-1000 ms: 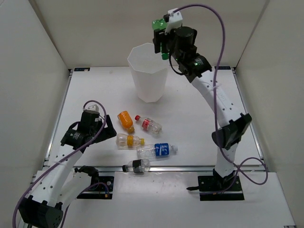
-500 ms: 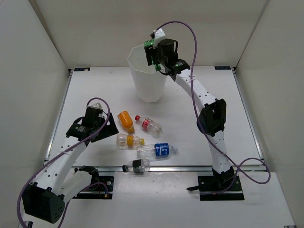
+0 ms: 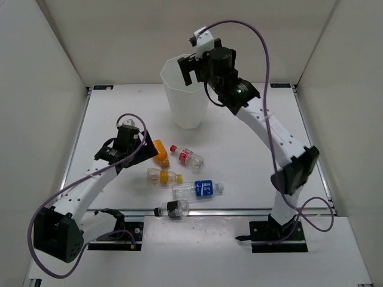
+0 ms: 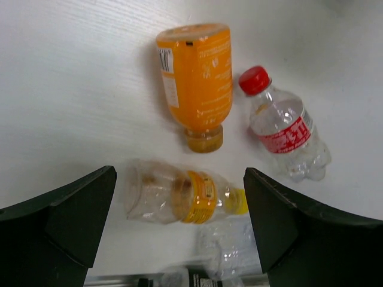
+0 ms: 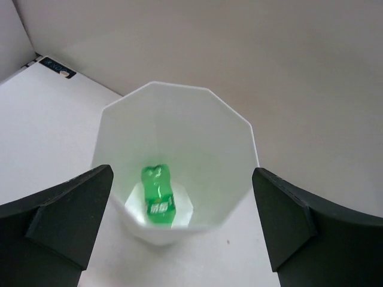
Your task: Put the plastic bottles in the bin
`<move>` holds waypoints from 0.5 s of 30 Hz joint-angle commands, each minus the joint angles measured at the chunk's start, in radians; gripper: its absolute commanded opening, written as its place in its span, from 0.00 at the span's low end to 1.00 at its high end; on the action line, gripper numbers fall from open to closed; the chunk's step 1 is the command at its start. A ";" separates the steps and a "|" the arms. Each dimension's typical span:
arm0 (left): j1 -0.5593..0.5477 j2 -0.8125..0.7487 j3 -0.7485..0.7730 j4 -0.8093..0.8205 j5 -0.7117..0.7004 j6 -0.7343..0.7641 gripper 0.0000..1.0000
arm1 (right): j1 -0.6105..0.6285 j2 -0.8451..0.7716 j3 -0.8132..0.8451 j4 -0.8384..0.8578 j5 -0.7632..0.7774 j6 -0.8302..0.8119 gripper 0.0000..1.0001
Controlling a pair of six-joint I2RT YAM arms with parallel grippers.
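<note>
- The left gripper (image 4: 179, 178) hangs over the left side of the table (image 3: 251, 155) with its fingers spread wide and nothing between them. Only the inner edges of the two fingers show in the left wrist view; the rest is cut off by the frame.
- The orange bottle (image 4: 197, 78) lies on the table just beyond the fingers, its cap toward the near edge. From above, the left gripper covers part of its left side.
- The clear bottle with the yellow cap (image 4: 173, 191) lies on its side right below the gap between the left fingers, cap to the right. Its print is too blurred to read.
- The clear bottle with the black band (image 3: 172, 209) lies nearest the arm bases, beside the rail at the table's near edge. In the left wrist view only a dark sliver of it shows at the bottom edge.
- The clear bottle with the red label (image 4: 287, 134) lies just right of the orange one, red cap pointing far-left.
- The clear bottle with the blue label (image 3: 197, 189) lies near the yellow-capped one, on its near right. The left wrist view shows it only as a pale blur.
- The bin (image 3: 185, 98) stands upright at the far middle of the table.
- The green bottle (image 5: 158, 197) rests at the bottom of the bin. It shows only in the right wrist view; from above, the bin's wall and the arm hide it.
- The right gripper (image 5: 182, 172) hovers above the bin's far-right rim, fingers wide apart, holding nothing.
</note>
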 commanded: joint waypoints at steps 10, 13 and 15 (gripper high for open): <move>-0.004 0.260 0.088 0.294 -0.176 -0.086 0.99 | 0.057 -0.660 -0.768 -0.185 0.170 0.329 0.99; -0.011 0.321 0.102 0.331 -0.203 -0.083 0.98 | 0.029 -0.758 -0.875 -0.202 0.134 0.390 0.99; 0.011 0.389 0.122 0.322 -0.168 -0.090 0.99 | 0.011 -0.790 -0.927 -0.217 0.125 0.416 1.00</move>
